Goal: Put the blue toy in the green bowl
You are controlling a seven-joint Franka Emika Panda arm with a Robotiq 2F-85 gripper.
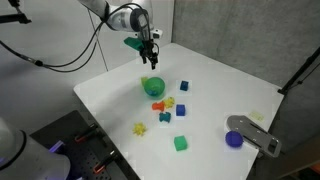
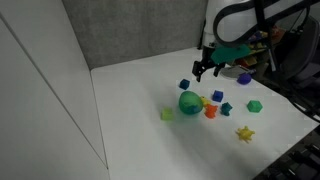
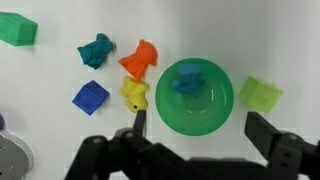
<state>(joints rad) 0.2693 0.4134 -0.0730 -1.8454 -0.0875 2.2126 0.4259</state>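
The green bowl (image 3: 212, 118) sits on the white table, right under my gripper (image 3: 200, 128). It also shows in both exterior views (image 1: 153, 88) (image 2: 189, 102). The blue toy (image 3: 188, 80) lies inside the bowl, near its far side. My gripper is open and empty, one finger on each side of the bowl's near rim. In the exterior views the gripper (image 1: 148, 58) (image 2: 207, 70) hangs well above the bowl.
Around the bowl lie a yellow toy (image 3: 134, 95), an orange toy (image 3: 142, 60), a teal toy (image 3: 96, 50), a dark blue cube (image 3: 90, 96), a pale green block (image 3: 260, 93) and a green block (image 3: 18, 30). A purple ball lies beside a grey object (image 1: 255, 132).
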